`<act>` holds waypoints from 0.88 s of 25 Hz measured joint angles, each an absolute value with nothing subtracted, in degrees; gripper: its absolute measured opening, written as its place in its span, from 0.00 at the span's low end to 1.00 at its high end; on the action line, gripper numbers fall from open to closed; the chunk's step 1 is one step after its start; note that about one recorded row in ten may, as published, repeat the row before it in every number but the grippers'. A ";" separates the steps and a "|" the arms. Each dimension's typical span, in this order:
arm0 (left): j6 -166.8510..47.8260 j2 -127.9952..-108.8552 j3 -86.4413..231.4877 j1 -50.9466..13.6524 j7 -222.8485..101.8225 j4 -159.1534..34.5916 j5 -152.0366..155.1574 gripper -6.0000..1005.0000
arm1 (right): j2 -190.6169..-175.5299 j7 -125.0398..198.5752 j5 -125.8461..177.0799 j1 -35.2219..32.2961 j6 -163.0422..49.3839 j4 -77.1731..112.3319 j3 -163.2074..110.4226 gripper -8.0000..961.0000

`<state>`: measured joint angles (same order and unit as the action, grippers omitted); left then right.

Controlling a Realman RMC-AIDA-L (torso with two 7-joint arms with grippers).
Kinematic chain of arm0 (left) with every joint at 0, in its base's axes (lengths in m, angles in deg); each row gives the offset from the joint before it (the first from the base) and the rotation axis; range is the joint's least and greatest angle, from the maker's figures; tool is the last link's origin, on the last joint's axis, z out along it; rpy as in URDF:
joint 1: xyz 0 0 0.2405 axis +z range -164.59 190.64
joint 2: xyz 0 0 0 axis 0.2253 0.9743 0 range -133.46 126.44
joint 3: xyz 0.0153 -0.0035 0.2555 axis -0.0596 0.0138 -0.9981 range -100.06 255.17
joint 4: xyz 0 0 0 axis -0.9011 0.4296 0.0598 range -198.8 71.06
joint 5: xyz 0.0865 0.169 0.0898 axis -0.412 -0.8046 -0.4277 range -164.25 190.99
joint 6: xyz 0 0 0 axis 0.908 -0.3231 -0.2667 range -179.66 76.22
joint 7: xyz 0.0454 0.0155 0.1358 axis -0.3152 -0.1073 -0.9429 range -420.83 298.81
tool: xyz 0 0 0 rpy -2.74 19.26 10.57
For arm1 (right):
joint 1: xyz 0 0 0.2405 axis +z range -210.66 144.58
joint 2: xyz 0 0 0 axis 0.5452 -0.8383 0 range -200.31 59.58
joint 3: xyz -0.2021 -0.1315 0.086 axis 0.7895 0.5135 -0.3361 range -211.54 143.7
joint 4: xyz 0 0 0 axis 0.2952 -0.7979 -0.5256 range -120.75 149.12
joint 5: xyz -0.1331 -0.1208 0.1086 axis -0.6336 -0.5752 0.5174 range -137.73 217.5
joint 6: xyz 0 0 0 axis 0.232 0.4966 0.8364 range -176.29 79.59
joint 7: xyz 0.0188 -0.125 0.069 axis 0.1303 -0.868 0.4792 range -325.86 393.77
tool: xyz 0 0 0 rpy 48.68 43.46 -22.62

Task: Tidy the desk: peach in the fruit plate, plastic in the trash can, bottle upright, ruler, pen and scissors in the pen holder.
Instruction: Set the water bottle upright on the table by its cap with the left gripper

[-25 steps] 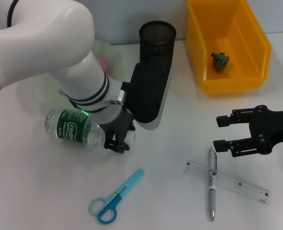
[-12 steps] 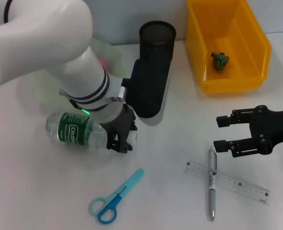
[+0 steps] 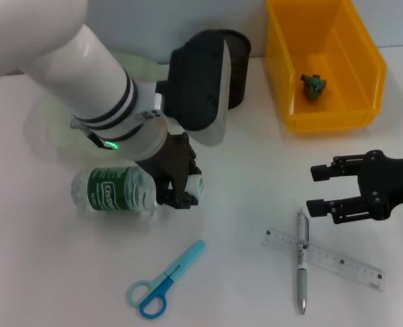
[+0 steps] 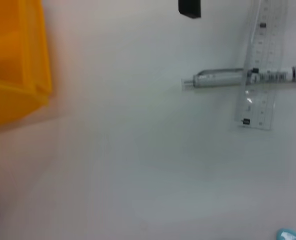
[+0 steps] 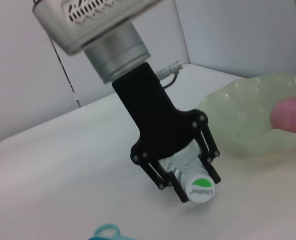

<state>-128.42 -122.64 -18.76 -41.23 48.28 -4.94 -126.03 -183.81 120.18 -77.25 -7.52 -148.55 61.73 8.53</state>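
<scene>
Midway through the desk tidy-up, two jobs look done: the peach sits in the fruit plate, and a crumpled green scrap, presumably the plastic, lies on the floor of the yellow trash can. The rest is open. The bottle is tilting up off the tabletop, its raised cap pointing toward the robot's right, just in front of the plate. The scissors lie flat nearer the robot, and the pen rests across the clear ruler off to the right (none of the three is in the pen holder, which is largely hidden behind the left arm's wrist block).

At the bottle's neck, the left gripper has its black fingers closed around the neck just behind the cap, one on each side, and appears to be clenching it, though the contact on the far side is hard to make out. Judging by that grasp, standing the bottle up is the step in hand.

Well apart, the right gripper hovers above the pen and ruler with its fingers spread wide, holding nothing.
</scene>
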 joint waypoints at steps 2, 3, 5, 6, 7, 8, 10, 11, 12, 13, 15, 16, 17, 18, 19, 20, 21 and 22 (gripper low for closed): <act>-129.31 -122.58 -17.98 -40.95 48.93 -4.18 -125.98 0.44 | -183.77 120.18 -77.25 -7.53 -148.55 61.73 8.53 0.79; -130.40 -122.56 -16.73 -40.86 49.27 -3.77 -125.92 0.44 | -183.75 120.18 -77.25 -7.55 -148.55 61.73 8.52 0.79; -130.85 -122.56 -16.03 -40.84 49.32 -3.67 -125.89 0.44 | -183.73 120.18 -77.25 -7.55 -148.55 61.73 8.52 0.79; -131.36 -122.55 -15.15 -40.81 49.38 -3.57 -125.83 0.44 | -183.70 120.18 -77.25 -7.55 -148.55 61.73 8.53 0.79; -131.88 -122.52 -14.17 -40.81 49.46 -3.50 -125.63 0.44 | -183.68 120.18 -77.25 -7.55 -148.55 61.73 8.52 0.79; -132.85 -122.43 -12.25 -40.80 49.59 -3.25 -125.11 0.44 | -183.64 120.17 -77.25 -7.55 -148.55 61.73 8.52 0.79; -132.85 -122.43 -12.25 -40.80 49.59 -3.25 -125.11 0.44 | -183.64 120.17 -77.25 -7.55 -148.57 61.73 8.51 0.79; -133.49 -122.37 -10.74 -40.72 49.57 -3.03 -124.80 0.44 | -183.64 120.17 -77.25 -7.55 -148.57 61.73 8.51 0.79; -134.57 -122.30 -8.38 -40.51 49.32 -2.59 -124.48 0.44 | -183.64 120.16 -77.25 -7.56 -148.58 61.73 8.49 0.79; -135.01 -122.28 -7.23 -40.37 49.18 -2.40 -124.35 0.44 | -183.64 120.08 -77.25 -7.55 -148.60 61.73 8.38 0.79; -135.54 -122.25 -5.89 -40.18 49.06 -2.22 -124.29 0.44 | -183.65 119.97 -77.24 -7.55 -148.61 61.73 8.14 0.79; -135.54 -122.25 -5.89 -40.18 49.06 -2.22 -124.29 0.44 | -183.67 119.92 -77.24 -7.56 -148.62 61.73 8.05 0.79; -135.54 -122.25 -5.89 -40.18 49.06 -2.22 -124.29 0.44 | -183.67 119.92 -77.24 -7.56 -148.62 61.73 8.05 0.79; -136.50 -122.15 -3.09 -39.63 48.81 -1.80 -124.11 0.44 | -183.71 119.92 -77.22 -7.55 -148.63 61.73 8.00 0.79; -136.50 -122.15 -3.09 -39.63 48.81 -1.80 -124.11 0.44 | -183.71 119.92 -77.22 -7.55 -148.63 61.73 8.00 0.79; -137.49 -122.10 -0.81 -39.00 48.44 -1.20 -123.97 0.44 | -183.71 119.92 -77.22 -7.55 -148.64 61.73 7.98 0.79; -137.49 -122.10 -0.81 -39.00 48.44 -1.20 -123.97 0.44 | -183.70 119.93 -77.21 -7.55 -148.64 61.73 7.96 0.79; -138.27 -122.07 1.25 -38.30 48.27 -0.43 -123.92 0.44 | -183.70 119.93 -77.20 -7.55 -148.64 61.73 7.94 0.79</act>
